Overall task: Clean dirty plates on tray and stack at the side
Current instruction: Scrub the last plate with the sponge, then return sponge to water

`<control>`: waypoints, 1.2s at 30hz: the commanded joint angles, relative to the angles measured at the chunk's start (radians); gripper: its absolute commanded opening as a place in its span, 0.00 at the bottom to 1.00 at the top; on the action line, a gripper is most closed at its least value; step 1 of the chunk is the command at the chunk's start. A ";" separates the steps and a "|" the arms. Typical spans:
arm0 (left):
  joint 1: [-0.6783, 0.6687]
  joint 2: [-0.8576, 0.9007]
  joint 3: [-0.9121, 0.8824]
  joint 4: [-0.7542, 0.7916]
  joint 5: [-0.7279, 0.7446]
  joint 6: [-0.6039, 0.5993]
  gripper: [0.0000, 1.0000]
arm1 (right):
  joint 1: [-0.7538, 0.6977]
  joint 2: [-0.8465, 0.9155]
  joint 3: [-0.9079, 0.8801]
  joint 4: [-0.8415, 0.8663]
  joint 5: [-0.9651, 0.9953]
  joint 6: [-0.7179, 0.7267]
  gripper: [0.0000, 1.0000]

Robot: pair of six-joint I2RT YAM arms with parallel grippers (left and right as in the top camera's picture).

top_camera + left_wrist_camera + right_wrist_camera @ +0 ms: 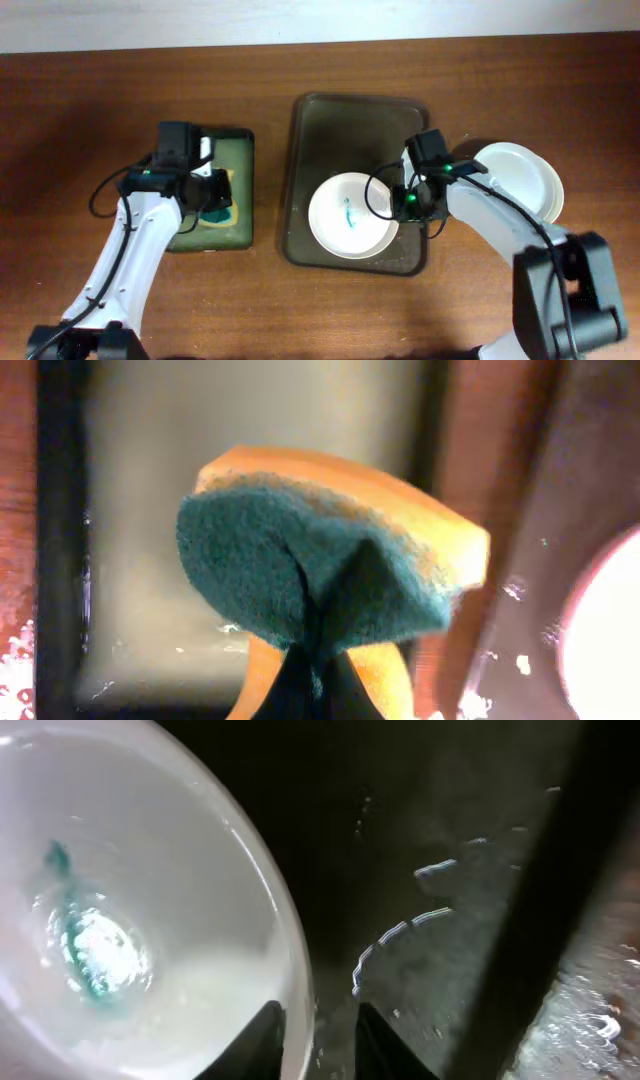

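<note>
Starting at the left, the left end effector (213, 192) hangs over the small green-lined tray (232, 150), its fingers clamped on the sponge (320, 560) hard enough to crease it down the middle, green scouring face toward the wrist camera and orange backing behind; so narrow a pinch could let the sponge twist or slip once it drags across a plate, and a folded pad may wipe with an edge and leave part of the smear; further right, the large dark tray (340, 130) lies on the counter (80, 120) with its long axis running from the far side toward the robot, and one dirty plate (358, 235) sits flat in its near half, open side up; being round it has no long axis, though the teal smear (75, 935) at its centre is a thin streak running roughly far to near in the overhead view; the right end effector (322, 1045) straddles the plate's right rim, fingers apart, one over the plate's inside and one outside above the tray, a dark gap showing beside the rim; closing on so shallow and slick a rim risks the plate tipping or skating across the glistening tray, and unsteadied it could be shoved by the sponge stroke; rightmost, the stacked white plates (525, 180) rest on the counter near the tray, partly under the right arm, where a swinging forearm could knock them.
</note>
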 commanded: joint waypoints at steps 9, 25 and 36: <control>-0.409 0.208 0.151 0.231 0.351 -0.116 0.00 | -0.005 0.116 -0.004 0.066 -0.023 0.091 0.04; -0.536 0.538 0.346 0.072 -0.333 -0.233 0.00 | -0.004 0.116 -0.004 0.058 -0.031 0.091 0.04; -0.605 0.641 0.356 0.269 0.556 -0.180 0.00 | -0.004 0.116 -0.004 0.057 -0.030 0.091 0.04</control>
